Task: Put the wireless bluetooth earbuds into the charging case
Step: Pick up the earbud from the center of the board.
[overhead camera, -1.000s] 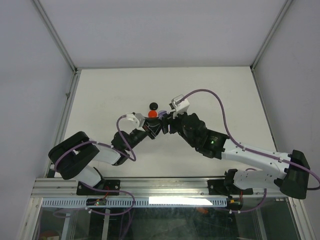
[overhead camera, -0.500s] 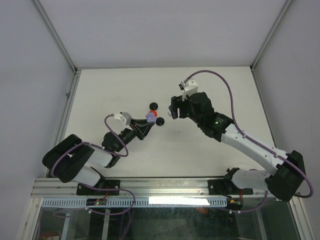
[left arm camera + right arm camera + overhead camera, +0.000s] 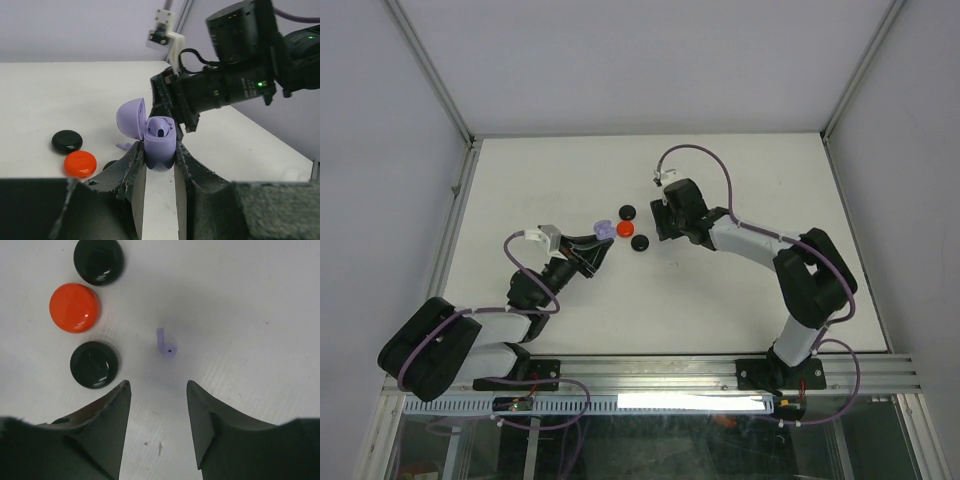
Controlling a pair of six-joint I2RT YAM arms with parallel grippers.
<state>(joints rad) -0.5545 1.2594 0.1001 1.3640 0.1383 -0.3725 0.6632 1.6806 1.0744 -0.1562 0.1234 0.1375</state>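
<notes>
On the table (image 3: 520,180): three small round discs lay close together without touching.
Red disc (image 3: 74,307): sat in the middle of the three.
Black discs: one (image 3: 98,260) lay beyond the red disc and one (image 3: 94,364) lay nearer the right fingers.
Earbud (image 3: 166,347): lilac, lay bare on the table just right of the discs in the right wrist view. Rounded head towards the fingers, stem pointing away, touched by nothing.
Right gripper (image 3: 157,385): stood apart and empty, hovered over the table, with the earbud just ahead of the gap between the fingertips.
Left gripper (image 3: 159,156): was clamped on the lower half of the case, one finger (image 3: 134,170) pressed to each side.
Case (image 3: 160,145): lilac, was held upright off the table.
Lid (image 3: 131,117): was swung open to the left in the left wrist view.
Open top of the case: showed a lilac piece with a dark spot. Could not be told whether it was a seated earbud or a bare socket.
Arms: from above, faced each other across the discs, near but apart.
</notes>
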